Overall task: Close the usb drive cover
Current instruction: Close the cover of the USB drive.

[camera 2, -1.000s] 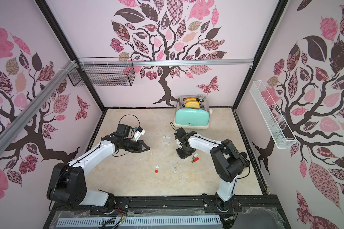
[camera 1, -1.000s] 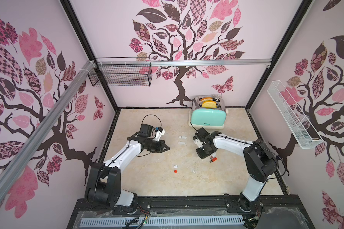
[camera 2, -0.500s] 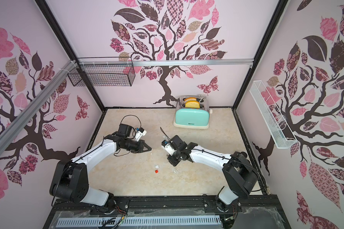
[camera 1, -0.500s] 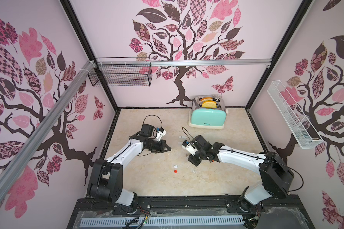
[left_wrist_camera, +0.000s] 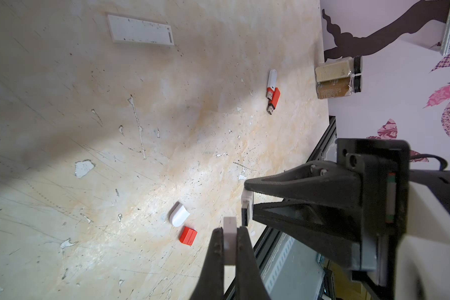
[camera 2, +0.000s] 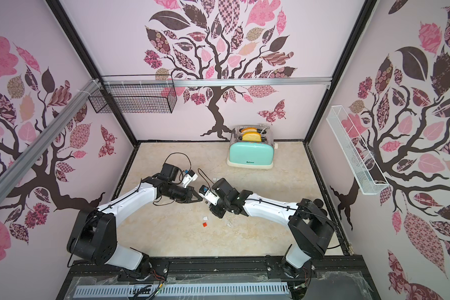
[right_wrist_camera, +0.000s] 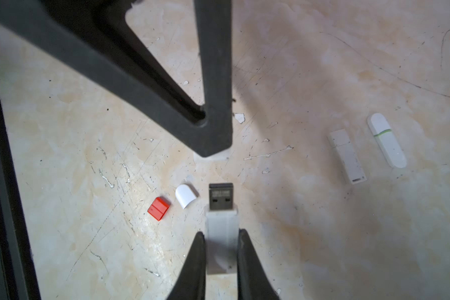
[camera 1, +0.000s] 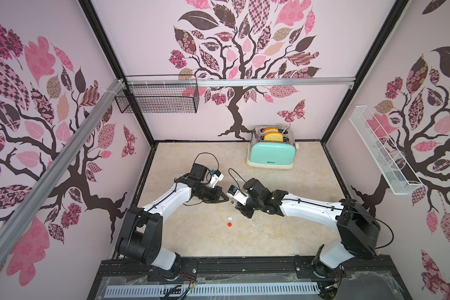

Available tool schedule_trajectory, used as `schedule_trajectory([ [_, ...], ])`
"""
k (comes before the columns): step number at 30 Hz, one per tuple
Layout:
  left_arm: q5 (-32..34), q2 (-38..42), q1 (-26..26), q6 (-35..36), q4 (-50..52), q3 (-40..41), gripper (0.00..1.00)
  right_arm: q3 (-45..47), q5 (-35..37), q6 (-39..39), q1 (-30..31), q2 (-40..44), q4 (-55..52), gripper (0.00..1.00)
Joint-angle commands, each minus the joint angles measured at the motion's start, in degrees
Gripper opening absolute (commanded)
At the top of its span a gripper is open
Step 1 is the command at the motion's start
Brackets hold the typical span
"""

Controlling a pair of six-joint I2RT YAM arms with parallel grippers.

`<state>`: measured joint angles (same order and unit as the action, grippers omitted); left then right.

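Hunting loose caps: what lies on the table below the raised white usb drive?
The white usb drive hides the spot straight below; beside that, a white rounded cap and a red square cap lie on the beige tabletop.

Mint toaster [camera 1: 270,155], black wire basket [camera 1: 157,100], white wire rack [camera 1: 381,152], spice jars [left_wrist_camera: 337,78]

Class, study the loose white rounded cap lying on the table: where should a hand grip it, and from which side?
Come from above and pinch the white cap across its straight sides: it lies flat, and its rounded end would likely slip. The red cap lies close beside it, so keep the opening narrow.
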<state>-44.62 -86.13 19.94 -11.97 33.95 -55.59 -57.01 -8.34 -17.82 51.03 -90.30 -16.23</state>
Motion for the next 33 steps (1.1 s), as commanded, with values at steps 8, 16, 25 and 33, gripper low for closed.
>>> schedule_trajectory([
  [8, -1.05, -0.14, 0.36, -0.29, -0.3, -0.45, 0.0, -3.13, -0.36, 0.18, 1.09, -1.01, 0.41, 0.14],
  [16, -1.86, -0.27, 0.88, -0.38, -0.21, -0.43, 0.0, -3.85, 0.11, 1.04, 1.05, -1.13, 1.36, 0.13],
  [25, -1.11, -0.18, 1.33, 0.28, -0.38, 0.32, 0.0, -2.61, 1.39, 1.56, 1.1, 0.28, 4.11, 0.13],
  [33, -1.79, -1.0, 1.94, -0.48, -0.27, -0.19, 0.0, -1.64, -2.38, 4.44, 1.09, 1.95, 10.18, 0.12],
])
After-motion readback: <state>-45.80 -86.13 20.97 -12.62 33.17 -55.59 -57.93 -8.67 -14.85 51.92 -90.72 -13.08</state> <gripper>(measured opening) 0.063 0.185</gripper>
